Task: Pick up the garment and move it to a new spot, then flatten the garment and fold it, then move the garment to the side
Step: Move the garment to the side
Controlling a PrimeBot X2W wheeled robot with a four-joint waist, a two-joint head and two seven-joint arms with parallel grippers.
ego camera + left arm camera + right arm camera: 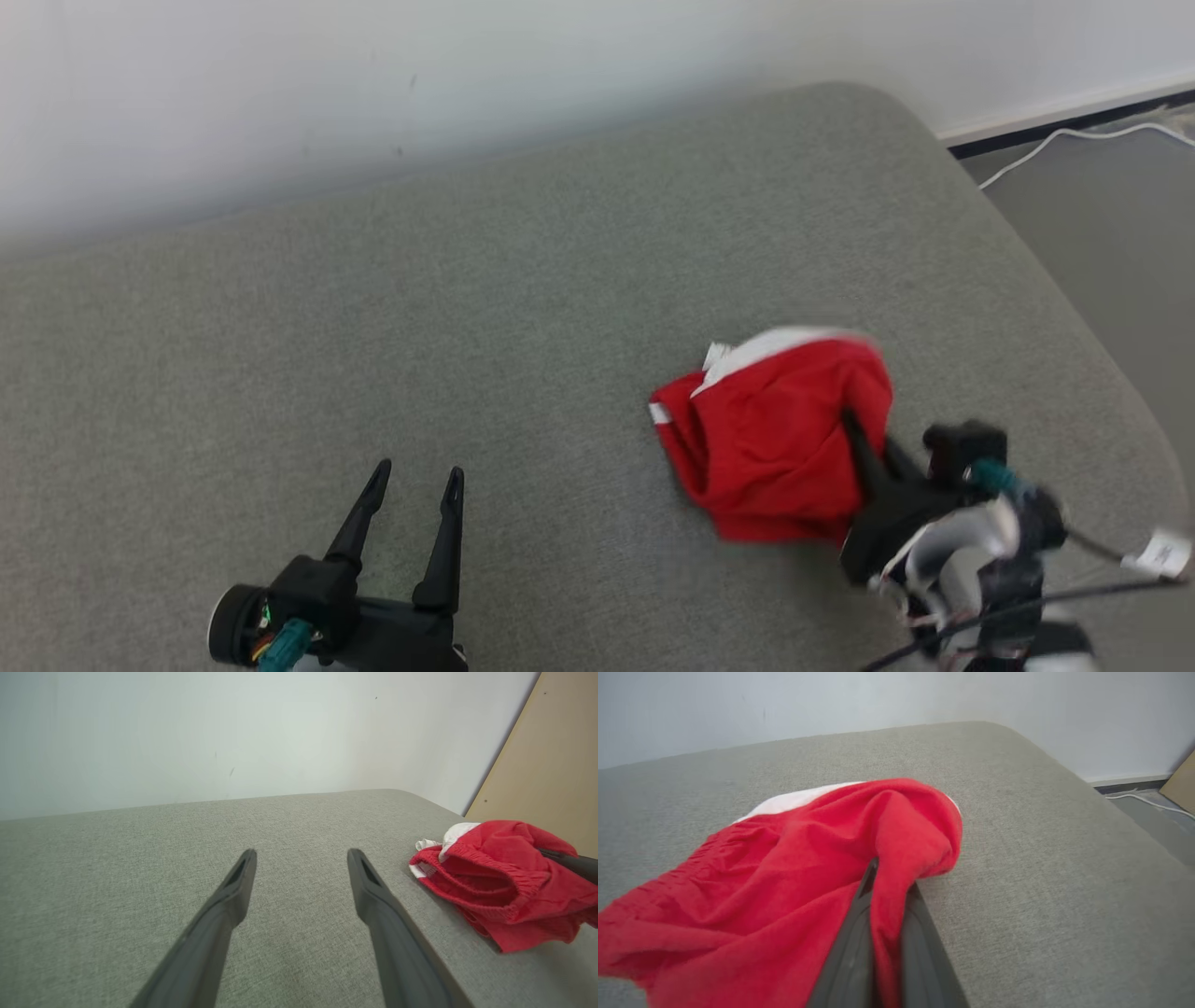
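So the red knit garment point(770, 439) with a white panel is seen scrunched into a loose lump, not flattened at all. It's found toward the right side of the grey woven cushioned surface point(467, 327), well in from the rounded far corner. The white part is turned to the far side, and a gathered red hem with a bit of white trim is shown at the left edge. A fold on the near right is pinched between the closed dark fingers of the right gripper point(889, 891). The lump isn't lifted clear, since its left end still rests on the cushion.
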